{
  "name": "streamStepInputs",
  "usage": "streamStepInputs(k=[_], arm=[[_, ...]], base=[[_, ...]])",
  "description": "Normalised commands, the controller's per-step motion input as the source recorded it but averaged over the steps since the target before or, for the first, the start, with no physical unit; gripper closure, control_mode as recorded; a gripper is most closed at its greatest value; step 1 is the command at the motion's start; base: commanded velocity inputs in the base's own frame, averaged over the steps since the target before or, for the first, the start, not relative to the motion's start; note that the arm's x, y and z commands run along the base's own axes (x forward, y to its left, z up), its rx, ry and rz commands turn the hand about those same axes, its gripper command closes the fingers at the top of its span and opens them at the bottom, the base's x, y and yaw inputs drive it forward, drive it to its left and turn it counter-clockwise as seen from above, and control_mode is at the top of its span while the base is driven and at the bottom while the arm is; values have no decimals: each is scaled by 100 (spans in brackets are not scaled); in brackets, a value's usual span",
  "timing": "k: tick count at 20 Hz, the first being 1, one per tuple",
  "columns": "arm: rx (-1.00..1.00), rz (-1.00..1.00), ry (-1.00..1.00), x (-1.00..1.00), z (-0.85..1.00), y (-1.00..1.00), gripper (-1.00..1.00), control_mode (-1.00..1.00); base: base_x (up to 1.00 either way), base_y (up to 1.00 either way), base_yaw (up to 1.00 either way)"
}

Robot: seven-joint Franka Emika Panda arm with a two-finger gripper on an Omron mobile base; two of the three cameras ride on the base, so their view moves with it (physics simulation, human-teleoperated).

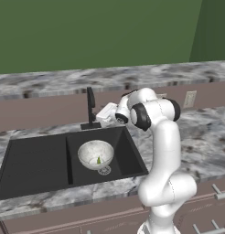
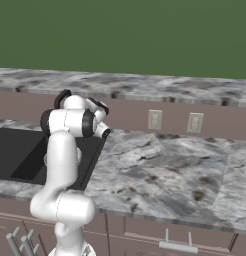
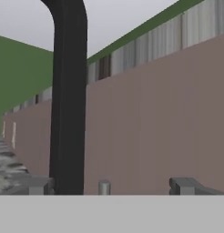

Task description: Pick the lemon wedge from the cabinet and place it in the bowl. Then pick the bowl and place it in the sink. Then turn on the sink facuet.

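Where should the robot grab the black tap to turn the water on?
Probably the small side lever, not the tall stem. The faucet stands upright behind the sink, and the open gripper sits level beside it on its right, so coming in sideways from there looks best. The lever itself is too small to make out clearly.

Lemon wedge [image 1: 99,160] in bowl [image 1: 95,154], bowl in sink [image 1: 36,164] right basin, faucet [image 1: 91,109] behind sink
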Motion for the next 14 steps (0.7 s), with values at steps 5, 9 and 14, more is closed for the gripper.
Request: streamStepInputs(k=[5,9,14], arm=[[0,0,1,28,-14,0,-100,-100],[0,-1,1,22,-7,0,-100,-100],[2,-3,4,3,-1,0,100,-100]], base=[[0,0,0],[0,0,0],[0,0,0]])
